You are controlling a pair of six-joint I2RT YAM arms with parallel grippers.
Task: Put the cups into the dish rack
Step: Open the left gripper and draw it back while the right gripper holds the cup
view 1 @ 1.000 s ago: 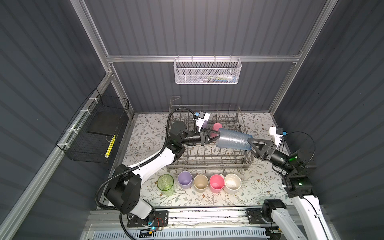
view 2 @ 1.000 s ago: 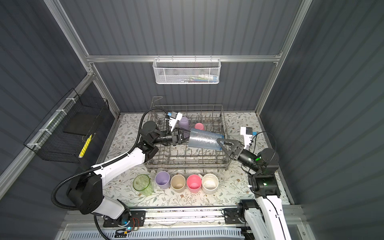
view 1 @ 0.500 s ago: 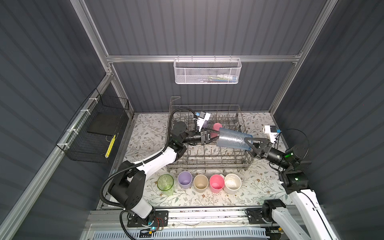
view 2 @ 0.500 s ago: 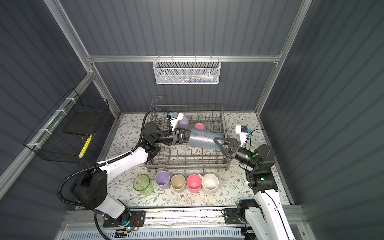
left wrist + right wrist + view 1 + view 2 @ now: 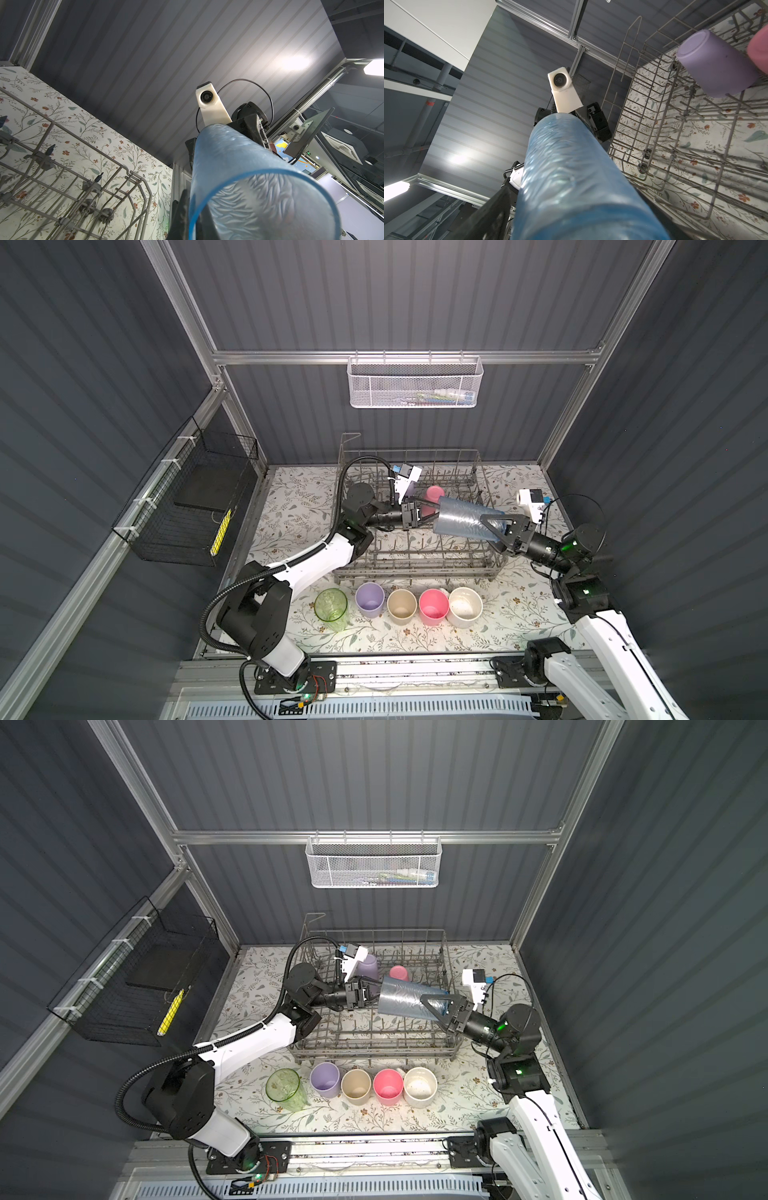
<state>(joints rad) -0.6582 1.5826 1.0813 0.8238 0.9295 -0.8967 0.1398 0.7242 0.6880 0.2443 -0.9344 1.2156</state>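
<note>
The clear blue cup [image 5: 465, 518] hangs on its side in the air above the dish rack [image 5: 415, 570], touching no wire, with its open mouth toward my left arm and its closed end toward my right. I judge it light, thin-walled and rippled. It should be stiff enough at the base but springy at the rim, so a hard squeeze mid-body would flex it. The taper could also let it slide out of a loose grip.

My left gripper [image 5: 436, 510] is pressed together on the rim wall, and in the left wrist view one finger [image 5: 180, 207] lies outside the lip. That hold suits a light cup, though the cup can pivot in it.

My right gripper [image 5: 487, 526] straddles the closed end with its jaws wide. I cannot tell whether its pads bear on the plastic yet. The base end, where the bottom braces the wall, looks like the best place to clamp before turning the cup mouth-down onto the tines.

At the back of the rack a lilac cup [image 5: 368, 965] and a pink cup [image 5: 434, 492] sit upside down. Five more cups stand upright on the floral tabletop [image 5: 299, 497] just in front of the rack: green [image 5: 331, 608], lilac [image 5: 369, 599], beige [image 5: 401, 605], pink [image 5: 434, 605] and a wider cream one [image 5: 464, 605].
</note>
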